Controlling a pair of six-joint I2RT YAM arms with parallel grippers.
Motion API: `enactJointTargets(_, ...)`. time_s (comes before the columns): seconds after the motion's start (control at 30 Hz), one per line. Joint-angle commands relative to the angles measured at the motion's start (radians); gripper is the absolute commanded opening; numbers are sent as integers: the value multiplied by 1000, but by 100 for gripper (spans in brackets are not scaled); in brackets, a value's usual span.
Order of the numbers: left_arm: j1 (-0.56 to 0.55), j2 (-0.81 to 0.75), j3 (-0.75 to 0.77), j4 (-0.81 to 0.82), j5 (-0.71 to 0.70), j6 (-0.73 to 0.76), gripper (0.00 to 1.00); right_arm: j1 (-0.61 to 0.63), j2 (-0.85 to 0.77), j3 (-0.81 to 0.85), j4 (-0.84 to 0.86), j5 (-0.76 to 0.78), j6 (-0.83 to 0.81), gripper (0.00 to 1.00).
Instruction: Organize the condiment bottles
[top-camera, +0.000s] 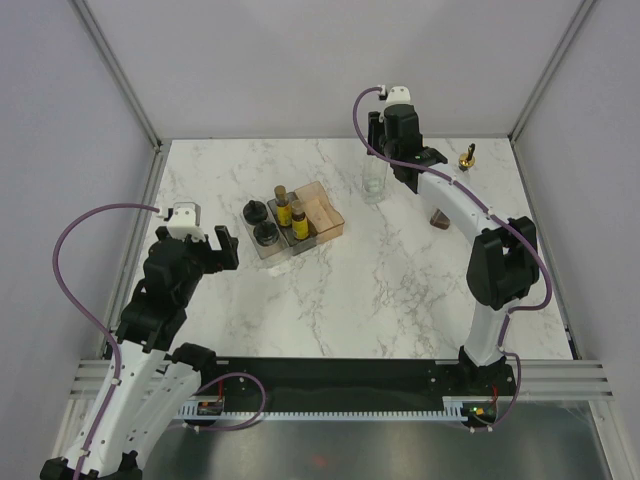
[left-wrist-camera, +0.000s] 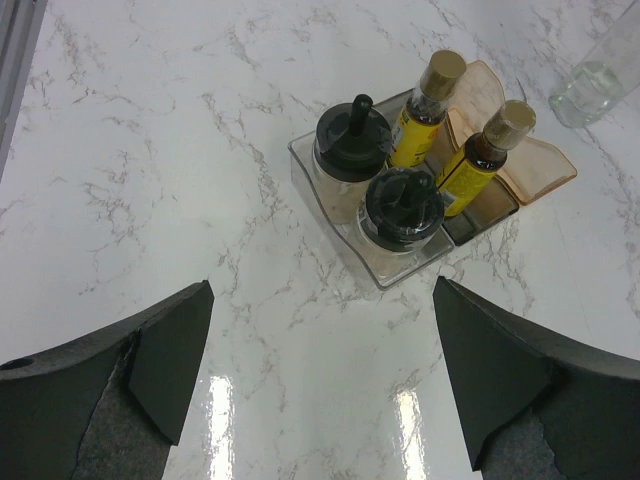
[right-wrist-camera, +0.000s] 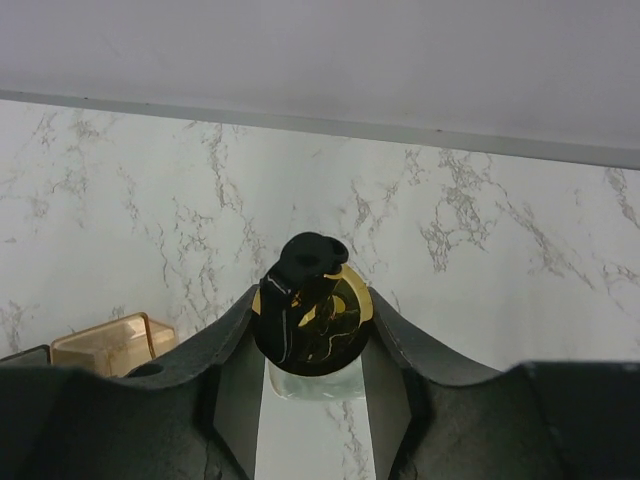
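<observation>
Two tall clear bottles with gold pourers are not yet binned. From above, the tall bottle (top-camera: 374, 184) stands at two o'clock of the bins, under the right pincer (top-camera: 392, 160). The second tall bottle (top-camera: 467, 158) waits near the far right corner of the counter (top-camera: 400, 290), well apart. The orange bin (top-camera: 325, 212) looks unfilled. The left pincer (top-camera: 222, 250) hangs at eight o'clock of the bins, released and carrying nothing.

From the left wrist, the fingers spread wide over bare marble. The black-lidded jars (left-wrist-camera: 402, 200) sit together in the clear bin (left-wrist-camera: 380, 275). At their two o'clock the yellow bottles (left-wrist-camera: 425, 110) stand in the grey bin (left-wrist-camera: 465, 225), with the orange one beyond.

From the right wrist, the pads press on either side of the tall bottle's neck, just under its gold collar, so that pincer is clenched on the bottle. The bottle stands upright, though whether its base is on the counter I cannot tell.

The step in hand looks like the pickup of the first tall bottle. Next, I judge, comes a straight lift, a carry toward eight o'clock, and an upright lowering into the orange bin (a grip this high may let the bottle swing).
</observation>
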Motion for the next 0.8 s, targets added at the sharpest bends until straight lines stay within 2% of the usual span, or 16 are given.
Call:
enactJointTargets(0.0,-2,-11,-6,36,-11,30,100,-3,0,62,30,-22,-49,17)
enactJointTargets(0.07,-2,-13,-6,36,-9,30,100,-3,-6,76,31,-33,-89,0)
enactJointTargets(0.13,-2,-11,-6,36,-9,30,100,-3,-23,92,34,-48,-115,0)
enactJointTargets(0.33,-2,-13,-6,36,-11,30,100,-1,-97,137,19,-234,-229,0)
enactJointTargets(0.5,-2,-11,-4,35,-9,30,100,2,-117,198,-36,-355,-204,0)
enactJointTargets(0.77,-2,-11,-6,33,-12,28,100,43,-137,231,-51,-383,-151,0)
